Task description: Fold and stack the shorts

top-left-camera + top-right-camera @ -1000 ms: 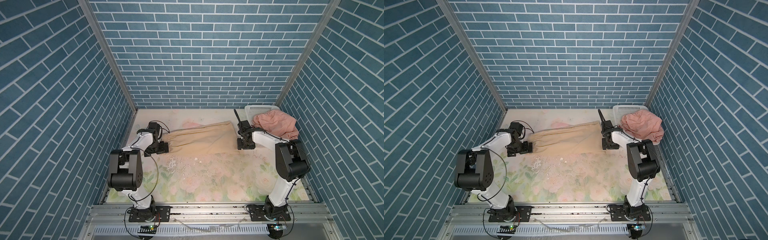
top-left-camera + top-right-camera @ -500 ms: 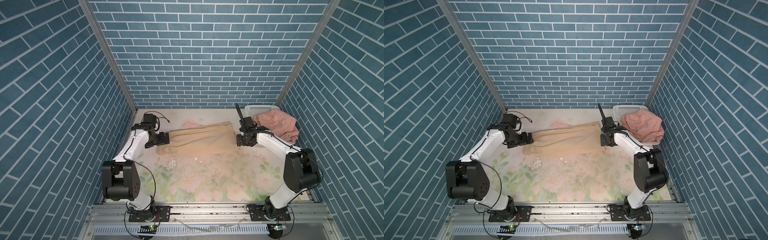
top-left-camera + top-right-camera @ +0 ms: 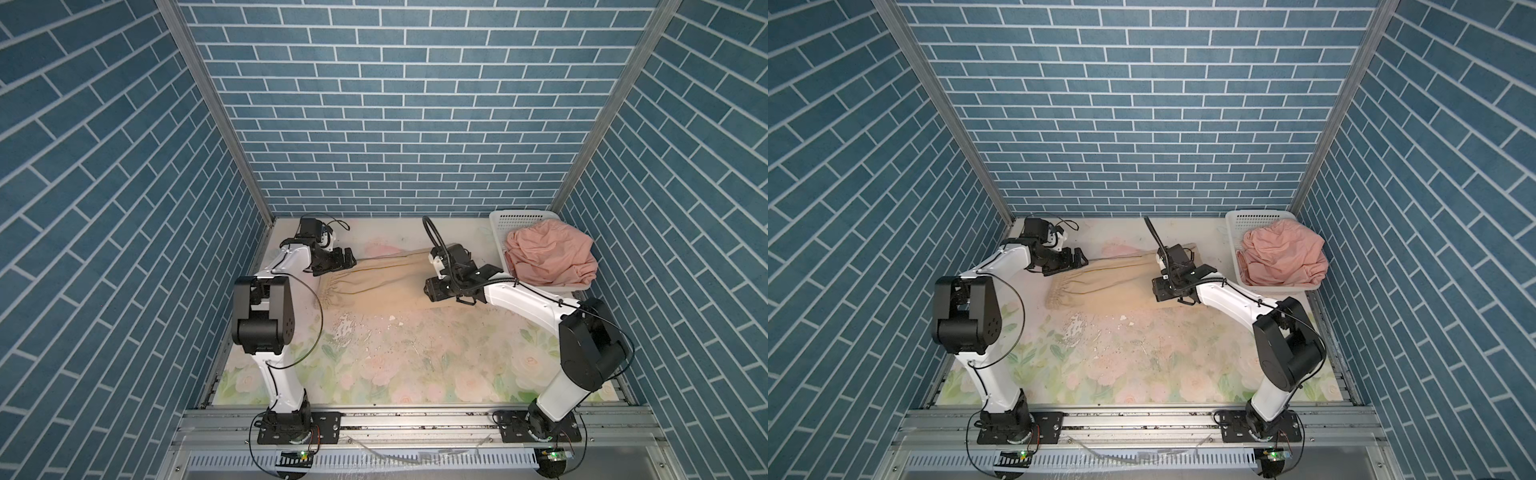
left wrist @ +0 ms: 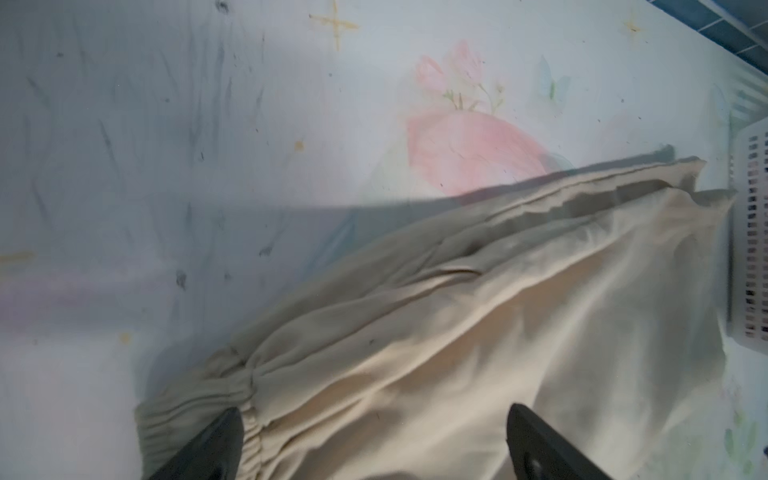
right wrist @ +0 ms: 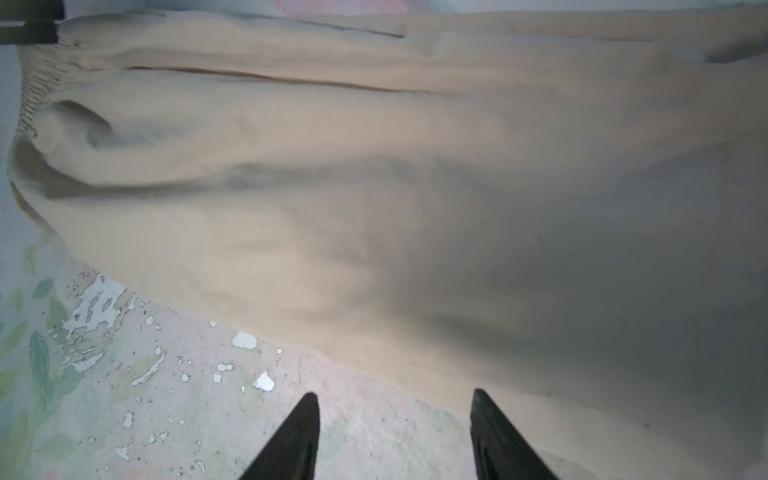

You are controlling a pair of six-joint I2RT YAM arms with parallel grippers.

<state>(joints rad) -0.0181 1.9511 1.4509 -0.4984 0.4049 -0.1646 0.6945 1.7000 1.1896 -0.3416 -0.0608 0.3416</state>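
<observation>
Beige shorts [image 3: 386,282] laid flat at back of surface [image 3: 415,365], gathered waist toward left arm. Pink shorts [image 3: 548,253] heaped in basket [image 3: 519,216], not yet handled. Left fingers [image 4: 216,444] spread wide over waist corner, nothing pinched. Right fingers [image 5: 291,440] parted at near edge of leg end, nothing held. Step judged: grasp being set up for fold of beige pair. Next move: waist end to be drawn toward the front by left gripper alone.

Two slim robot arms, left arm [image 3: 286,266] and right arm [image 3: 523,301], glossy white link shells, boxy matte-black elbow housings [image 3: 264,316] dotted with small round holes, thin black cables [image 3: 321,316] looping loose, ribbed black hose [image 3: 433,233] at the right wrist, flat black base plates [image 3: 328,428] with silver screws.
</observation>
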